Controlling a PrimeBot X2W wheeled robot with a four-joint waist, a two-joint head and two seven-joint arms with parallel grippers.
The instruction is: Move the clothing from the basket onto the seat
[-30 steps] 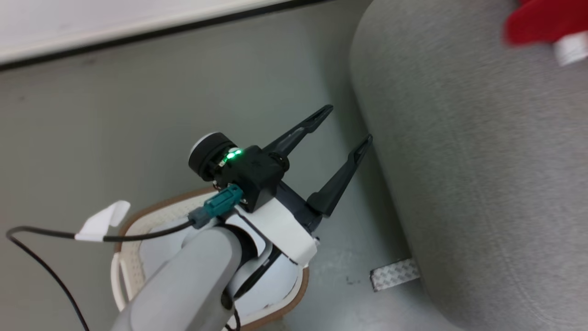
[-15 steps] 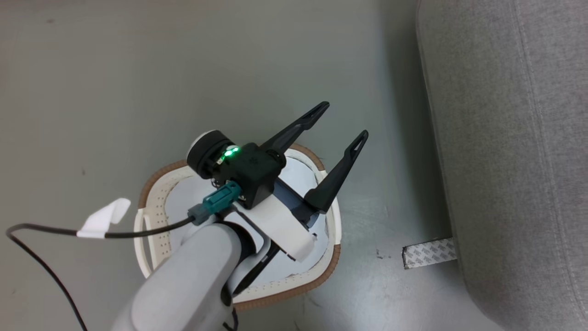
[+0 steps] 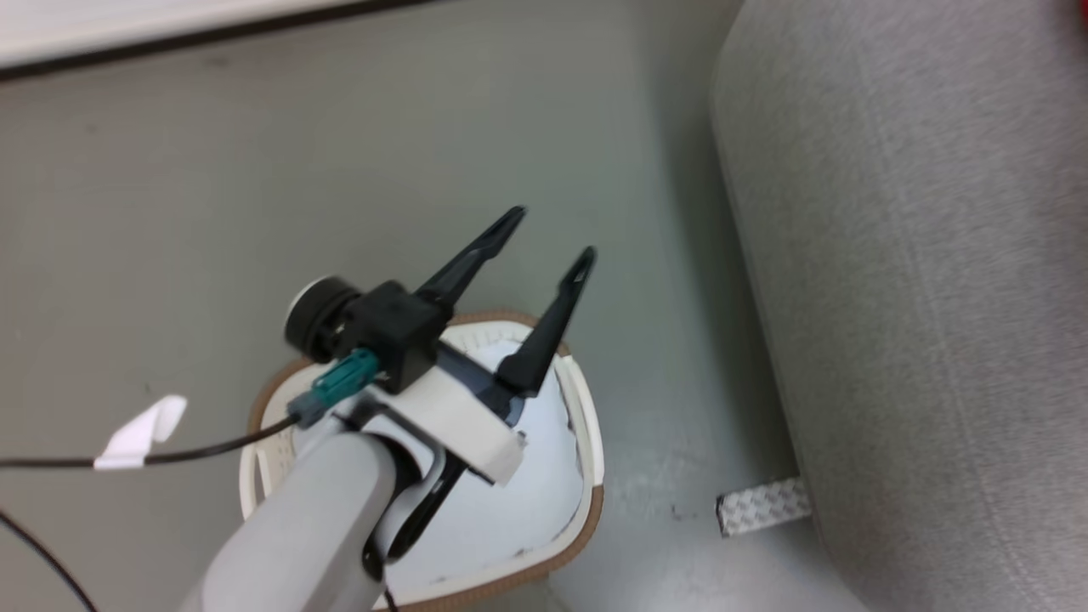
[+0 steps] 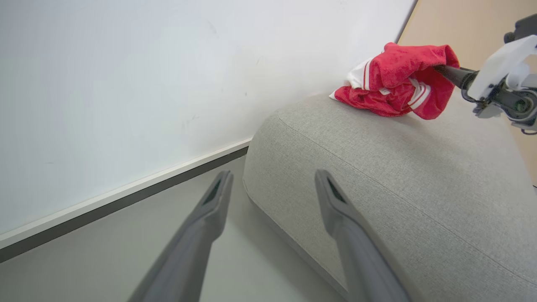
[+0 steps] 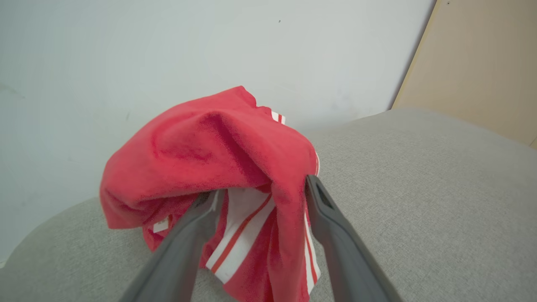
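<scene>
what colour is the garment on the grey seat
Bright red soft fabric garment with white stripes and a white panel, best seen in the right wrist view.

Left end effector (image 4: 273, 173), fingers apart, by the grey seat (image 4: 419, 188) edge; red striped clothing (image 4: 390, 79) atop it beyond.

The basket (image 3: 592, 463) stands on the floor (image 3: 255, 170) left of the seat (image 3: 918, 297), under the left hand (image 3: 551, 234), and the clothing (image 4: 394, 79) lies on the seat near the wall (image 4: 126, 84).

Bright red clothing (image 5: 201, 159) with white stripes, light grey seat (image 4: 398, 188), cream basket (image 3: 589, 425) with brown rim
</scene>
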